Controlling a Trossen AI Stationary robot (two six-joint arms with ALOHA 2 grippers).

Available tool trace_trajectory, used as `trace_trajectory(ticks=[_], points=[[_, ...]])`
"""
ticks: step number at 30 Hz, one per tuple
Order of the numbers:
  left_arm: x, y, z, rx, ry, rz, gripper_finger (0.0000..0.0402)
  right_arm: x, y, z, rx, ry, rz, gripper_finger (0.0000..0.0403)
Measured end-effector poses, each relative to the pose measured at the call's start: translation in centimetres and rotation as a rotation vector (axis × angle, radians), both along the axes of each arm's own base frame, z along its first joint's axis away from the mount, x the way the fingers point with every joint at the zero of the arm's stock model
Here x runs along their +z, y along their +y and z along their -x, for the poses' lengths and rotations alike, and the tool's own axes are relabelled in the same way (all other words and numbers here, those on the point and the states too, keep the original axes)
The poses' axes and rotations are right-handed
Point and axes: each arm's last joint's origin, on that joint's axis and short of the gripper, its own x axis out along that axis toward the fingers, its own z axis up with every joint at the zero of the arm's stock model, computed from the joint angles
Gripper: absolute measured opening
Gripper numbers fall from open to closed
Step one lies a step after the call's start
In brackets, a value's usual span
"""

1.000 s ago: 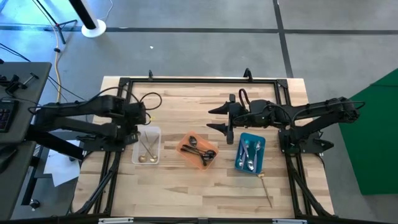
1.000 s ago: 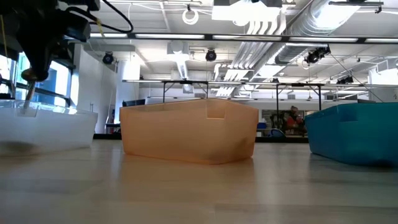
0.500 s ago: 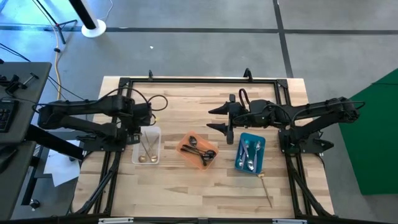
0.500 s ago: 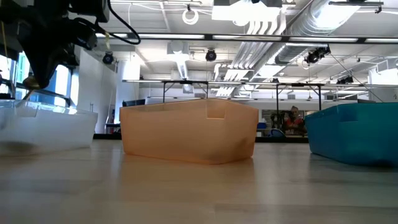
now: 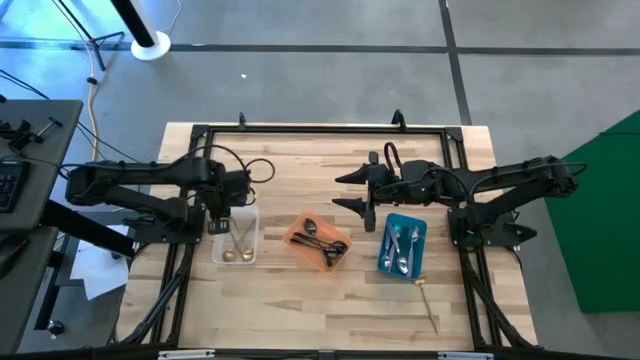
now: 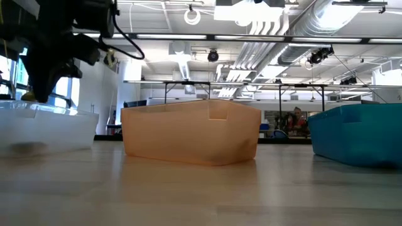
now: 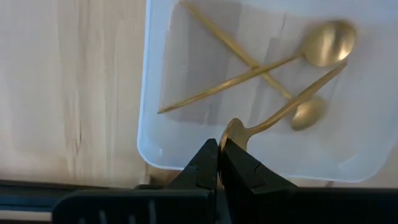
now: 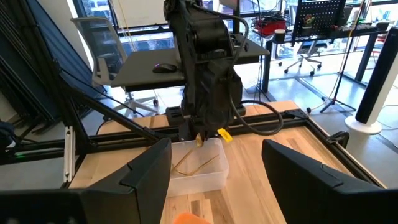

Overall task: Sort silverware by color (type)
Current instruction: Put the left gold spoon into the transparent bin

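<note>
The left hand (image 7: pixel 217 163) hangs over the left edge of the clear tray (image 5: pixel 216 247), fingers pressed together on the bowl end of a gold spoon (image 7: pixel 283 111), whose handle slants out above the tray's inside. Under it, two more gold spoons (image 7: pixel 249 70) lie crossed on the tray floor. From across the surface (image 5: pixel 300 310) you can see that hand from the front, a glint of gold at its tip just above the clear tray.

Over on the right, the right hand (image 5: pixel 353 190) floats behind the blue tray (image 5: pixel 386 262) and the orange tray (image 5: pixel 296 242), fingers partly open, holding nothing. The dark spoons (image 5: pixel 322 245) sit heaped in the orange tray, the silver spoons (image 5: pixel 402 248) lie in the blue one. One spoon with a gold handle (image 5: pixel 427 305) lies alone on the bare wood, near the blue tray's front corner. From table height, the orange tray stands in the middle, the clear one at left, the blue one at right.
</note>
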Motion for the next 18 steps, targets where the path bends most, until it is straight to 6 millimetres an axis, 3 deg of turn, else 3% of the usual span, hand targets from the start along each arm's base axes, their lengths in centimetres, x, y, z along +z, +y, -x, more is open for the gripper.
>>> trace_trajectory(ticks=[8,18], points=[[-0.6,0.2,-1.0,-0.019,-0.028,-0.006,0.0000,-0.1,0.0,0.0,0.000,0.010,0.002,0.0236],[-2.3,0.4,-2.4,-0.051,0.062,0.006,0.0000,-0.1,0.0,0.0,0.000,0.015,0.002,0.0236]])
